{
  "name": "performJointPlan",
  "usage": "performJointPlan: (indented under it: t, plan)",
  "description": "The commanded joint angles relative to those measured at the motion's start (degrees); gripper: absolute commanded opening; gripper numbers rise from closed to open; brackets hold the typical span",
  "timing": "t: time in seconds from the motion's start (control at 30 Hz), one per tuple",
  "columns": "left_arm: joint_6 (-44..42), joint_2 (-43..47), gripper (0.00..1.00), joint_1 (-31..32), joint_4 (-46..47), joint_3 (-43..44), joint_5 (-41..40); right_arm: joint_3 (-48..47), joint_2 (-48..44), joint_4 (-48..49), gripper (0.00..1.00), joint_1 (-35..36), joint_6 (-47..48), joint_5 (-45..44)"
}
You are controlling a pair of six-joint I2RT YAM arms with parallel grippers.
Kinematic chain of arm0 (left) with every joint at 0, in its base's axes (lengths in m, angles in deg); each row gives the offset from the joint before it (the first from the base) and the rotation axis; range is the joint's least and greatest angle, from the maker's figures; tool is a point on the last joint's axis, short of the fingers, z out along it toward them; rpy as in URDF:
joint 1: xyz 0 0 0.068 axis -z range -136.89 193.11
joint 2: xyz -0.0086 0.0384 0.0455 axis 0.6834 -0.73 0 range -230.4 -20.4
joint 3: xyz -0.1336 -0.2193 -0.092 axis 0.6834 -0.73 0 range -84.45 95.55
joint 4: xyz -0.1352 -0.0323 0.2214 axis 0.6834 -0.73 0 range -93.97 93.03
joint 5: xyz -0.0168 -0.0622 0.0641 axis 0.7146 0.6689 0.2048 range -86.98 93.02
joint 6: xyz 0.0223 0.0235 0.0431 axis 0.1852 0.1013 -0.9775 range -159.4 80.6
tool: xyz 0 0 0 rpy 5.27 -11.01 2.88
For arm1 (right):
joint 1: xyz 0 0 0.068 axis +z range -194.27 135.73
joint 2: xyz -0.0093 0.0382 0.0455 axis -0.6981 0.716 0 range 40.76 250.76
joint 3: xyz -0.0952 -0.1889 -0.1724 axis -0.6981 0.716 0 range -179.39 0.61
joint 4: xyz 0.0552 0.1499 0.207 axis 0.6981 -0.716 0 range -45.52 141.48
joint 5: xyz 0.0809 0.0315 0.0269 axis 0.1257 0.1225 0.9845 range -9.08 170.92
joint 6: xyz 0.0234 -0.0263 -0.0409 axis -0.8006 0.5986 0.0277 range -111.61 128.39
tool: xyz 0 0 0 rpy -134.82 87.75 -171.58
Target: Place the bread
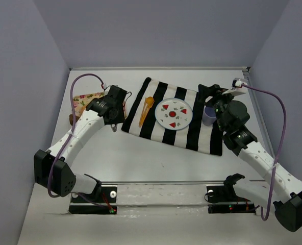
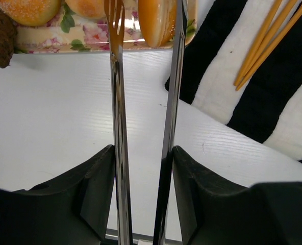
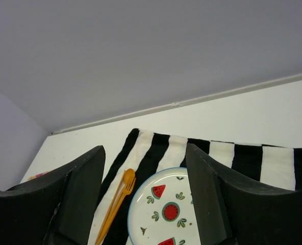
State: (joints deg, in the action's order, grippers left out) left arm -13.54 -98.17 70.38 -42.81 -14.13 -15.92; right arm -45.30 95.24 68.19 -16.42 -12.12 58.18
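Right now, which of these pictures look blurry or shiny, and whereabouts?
Left wrist view: the steel tongs glare mirror-bright, their tips tinted orange beside the bread; the dark jaws gripping them look soft-edged. Right wrist view: the plate is sharp, the near jaws blurred. Top view: evenly lit, no harsh glare.

— Where does the overhead camera sit?
— Above and behind both arm bases, looking down over the whole worktop (image 1: 141, 163).
— And the wrist cameras?
— One sits low and close, looking past the left claw (image 2: 143, 148) along its tongs (image 2: 118, 127) to the floral tray (image 2: 49, 45). The right one looks higher, towards the back wall.
— What do they share?
— All three catch the striped cloth (image 1: 192, 133) and the orange cutlery (image 1: 146, 109).
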Motion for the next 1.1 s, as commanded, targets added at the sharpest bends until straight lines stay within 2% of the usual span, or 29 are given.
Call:
performJointPlan:
  t: [0.0,0.23,0.33,0.9,1.07]
  plan:
    - [-2.6,-1.1,0.58,0.4,-0.1,2.5,-1.6,0.6,-0.4,2.3,0.70,0.5,1.2,-1.9]
    - [-4.9,-4.6,0.58,1.0,-0.6,4.6,-1.2,1.0,-0.7,2.7,0.70,0.5,1.3,-2.4]
    - [-5.0,-6.1,0.53,1.5,-1.2,5.1,-1.6,1.2,-1.0,2.8,0.70,0.5,1.3,-2.7]
    - [-5.0,-8.7,0.51,2.8,-3.6,5.1,-2.9,2.1,-1.8,3.5,0.69,0.5,1.4,-4.2]
    - [-4.4,-10.0,0.42,3.0,-4.8,5.5,-4.2,2.4,-2.6,3.5,0.69,0.5,1.6,-5.3]
